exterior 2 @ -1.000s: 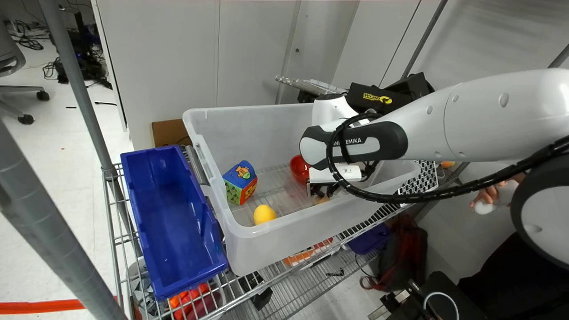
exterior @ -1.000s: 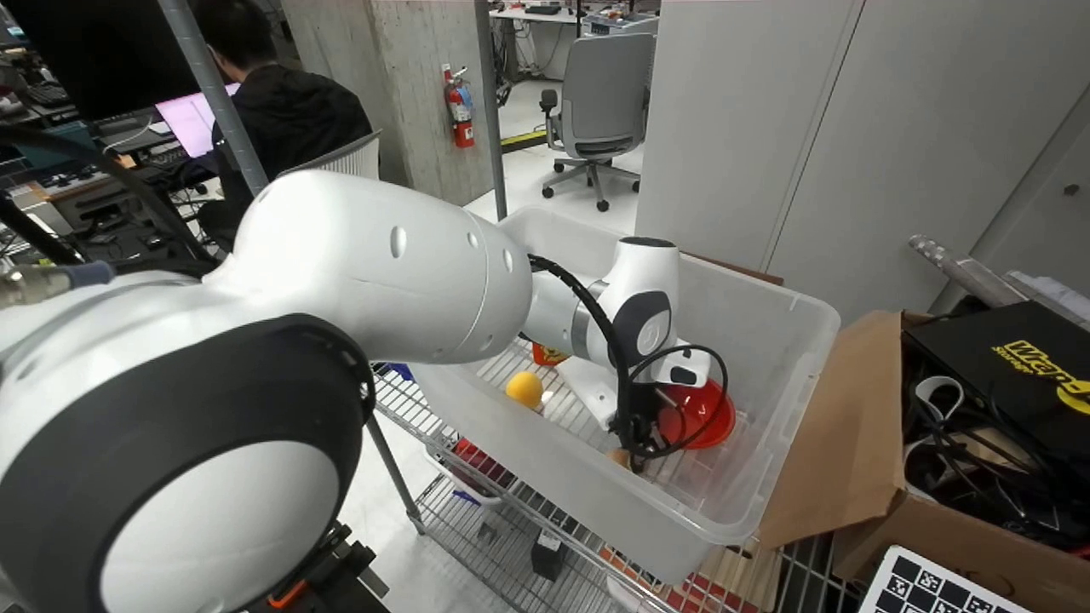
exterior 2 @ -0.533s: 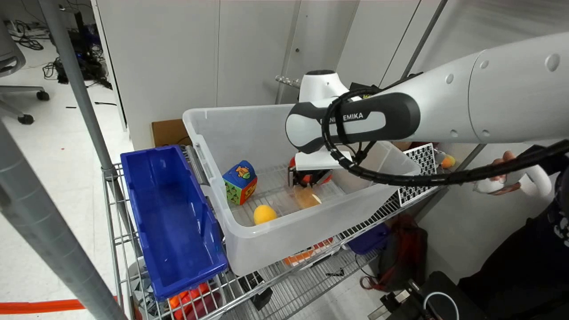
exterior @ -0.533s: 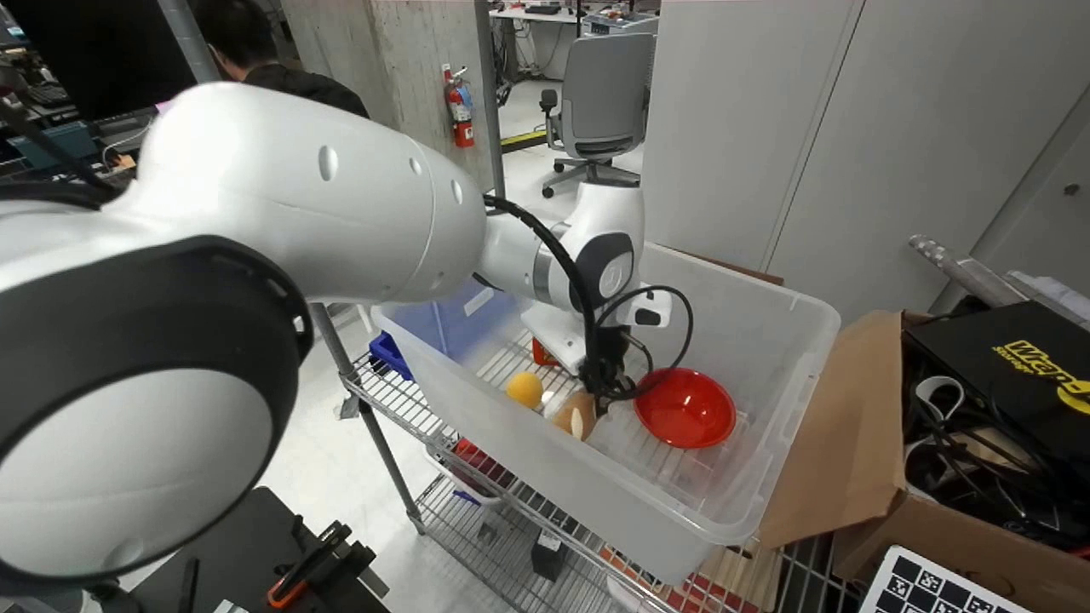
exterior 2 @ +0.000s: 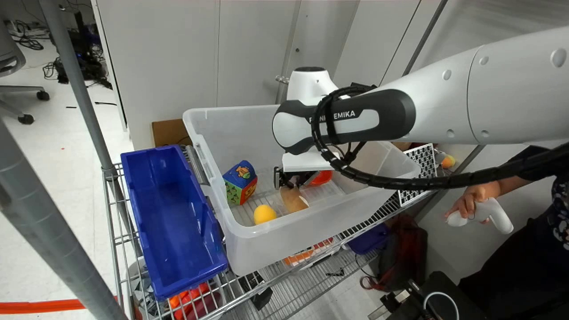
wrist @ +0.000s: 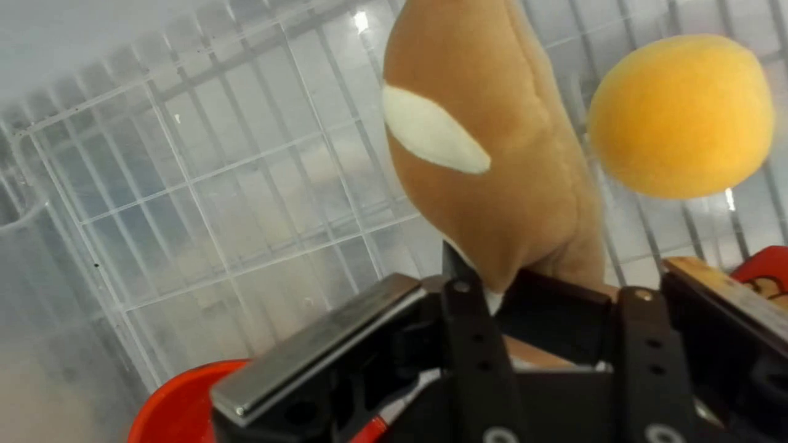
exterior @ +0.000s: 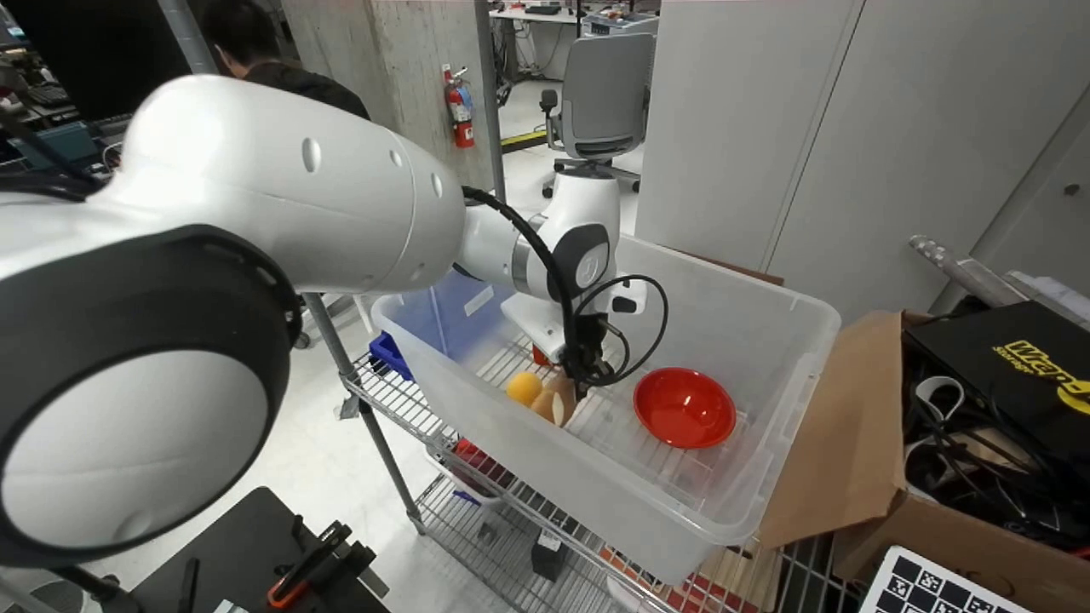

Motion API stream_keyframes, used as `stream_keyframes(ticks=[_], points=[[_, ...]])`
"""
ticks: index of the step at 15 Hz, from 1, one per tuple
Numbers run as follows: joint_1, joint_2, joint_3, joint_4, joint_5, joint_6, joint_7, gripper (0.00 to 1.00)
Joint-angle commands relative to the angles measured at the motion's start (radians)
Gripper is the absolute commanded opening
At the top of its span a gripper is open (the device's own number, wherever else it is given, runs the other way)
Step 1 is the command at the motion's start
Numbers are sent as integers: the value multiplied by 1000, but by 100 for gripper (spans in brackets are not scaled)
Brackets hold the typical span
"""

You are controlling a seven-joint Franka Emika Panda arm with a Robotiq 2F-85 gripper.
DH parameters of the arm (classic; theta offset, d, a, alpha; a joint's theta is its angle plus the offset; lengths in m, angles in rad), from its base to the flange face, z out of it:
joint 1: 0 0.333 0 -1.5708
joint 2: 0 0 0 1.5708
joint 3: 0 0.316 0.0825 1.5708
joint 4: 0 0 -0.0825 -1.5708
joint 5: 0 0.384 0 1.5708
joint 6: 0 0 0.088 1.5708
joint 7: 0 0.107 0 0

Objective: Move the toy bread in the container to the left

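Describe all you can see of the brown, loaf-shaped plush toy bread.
The brown, loaf-shaped plush toy bread looks soft, with a cream oval patch and a lengthwise seam. It's inside the large translucent-white plastic bin, creased near one end between the black jaws, which appear closed on it, its free end pointing toward a long wall. A narrow gap separates it from the round yellow toy. Whether it touches the bin's bottom is unclear.

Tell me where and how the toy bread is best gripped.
I'd pinch the toy bread across its narrow width, coming from above, about where the gripper sits. The visible part is elongated and creases there; the container has tall walls that would likely hinder a level approach, and the yellow ball lies close alongside.
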Motion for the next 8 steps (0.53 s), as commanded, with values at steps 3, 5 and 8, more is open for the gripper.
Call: stream_keyframes(ticks=[3, 5, 8], points=[[7, 103, -31, 88, -11, 42, -24, 1], [6, 128, -29, 99, -6, 64, -32, 1], [10, 137, -30, 90, -7, 99, -45, 39]])
